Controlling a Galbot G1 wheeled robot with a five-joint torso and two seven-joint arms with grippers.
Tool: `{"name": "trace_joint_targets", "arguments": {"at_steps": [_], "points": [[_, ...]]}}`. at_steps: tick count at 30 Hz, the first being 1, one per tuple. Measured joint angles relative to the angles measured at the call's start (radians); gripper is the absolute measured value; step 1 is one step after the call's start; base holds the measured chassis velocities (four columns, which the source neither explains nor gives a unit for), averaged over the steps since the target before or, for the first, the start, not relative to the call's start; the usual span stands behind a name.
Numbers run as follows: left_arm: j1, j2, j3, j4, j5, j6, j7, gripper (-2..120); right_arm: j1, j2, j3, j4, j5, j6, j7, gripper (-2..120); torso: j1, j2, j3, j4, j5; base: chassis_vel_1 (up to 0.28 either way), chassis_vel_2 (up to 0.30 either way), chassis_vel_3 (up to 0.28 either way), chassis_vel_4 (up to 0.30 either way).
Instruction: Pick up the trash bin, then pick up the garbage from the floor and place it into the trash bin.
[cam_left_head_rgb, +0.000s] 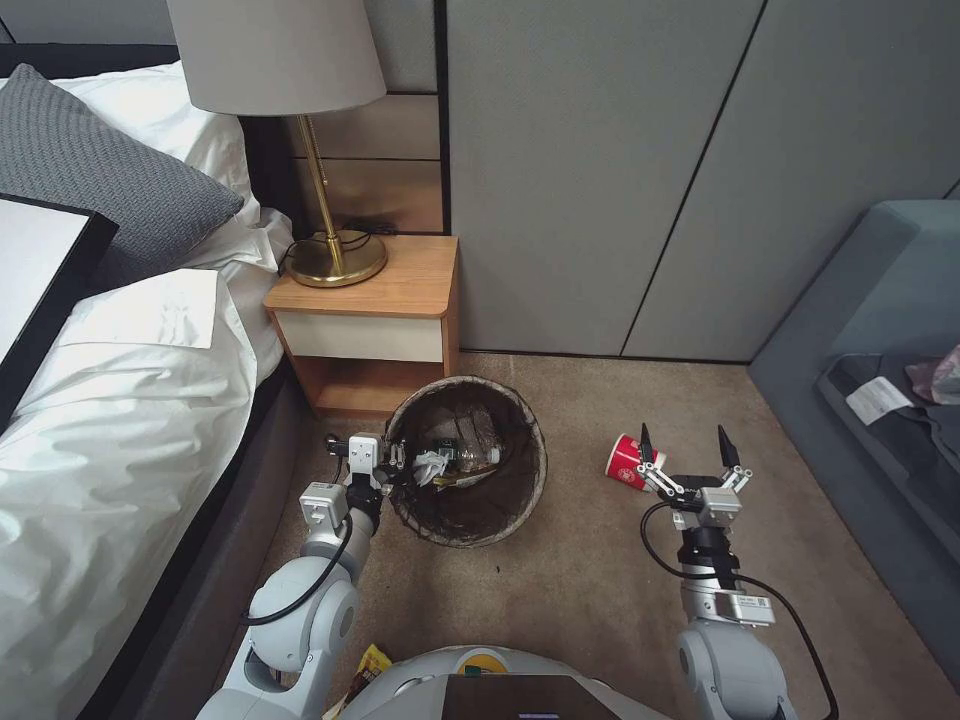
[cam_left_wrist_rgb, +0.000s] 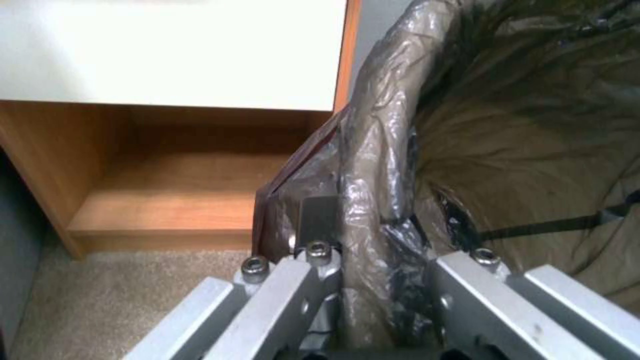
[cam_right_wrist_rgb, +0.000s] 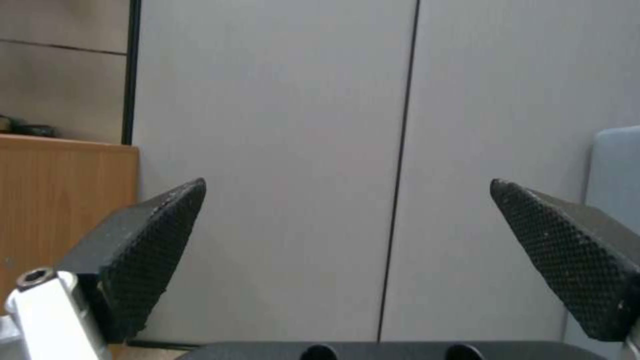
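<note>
trash bin (cam_left_head_rgb: 468, 462) before nightstand (cam_left_head_rgb: 368, 313) | paper cup (cam_left_head_rgb: 628, 462) right of bin, on carpet (cam_left_head_rgb: 580, 570) | bed (cam_left_head_rgb: 110, 420) left

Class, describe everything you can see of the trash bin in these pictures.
The trash bin is small and round, lined with a thin, crinkled brown plastic bag folded over its rim. It is tipped towards the camera, held above the beige carpet in front of the nightstand. Inside lie white tissue, a clear bottle and other litter. The left gripper is shut on its rim on the bed side, one finger outside the bag-covered rim.
</note>
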Motion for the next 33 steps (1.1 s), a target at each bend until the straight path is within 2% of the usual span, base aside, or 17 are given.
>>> {"name": "trace_joint_targets", "arguments": {"at_steps": [21, 27, 33], "points": [[0.004, 0.002, 0.001, -0.003, 0.01, 0.006, -0.001, 0, 0.025, -0.014, -0.016, -0.006, 0.009, -0.011, -0.006, 100, 0.0, 0.0, 0.0, -0.0003, 0.0, 0.0, 0.0, 0.0, 0.0], [0.006, 0.012, -0.006, -0.013, 0.014, 0.008, -0.001, 0, 0.104, -0.03, -0.061, -0.038, -0.016, -0.066, 0.023, 100, 0.0, 0.0, 0.0, -0.0001, 0.0, 0.0, 0.0, 0.0, 0.0], [0.006, 0.008, -0.007, -0.018, 0.016, 0.003, 0.0, 0, 0.119, -0.023, -0.07, -0.016, -0.034, -0.099, 0.022, 100, 0.0, 0.0, 0.0, -0.0003, 0.0, 0.0, 0.0, 0.0, 0.0]]}}
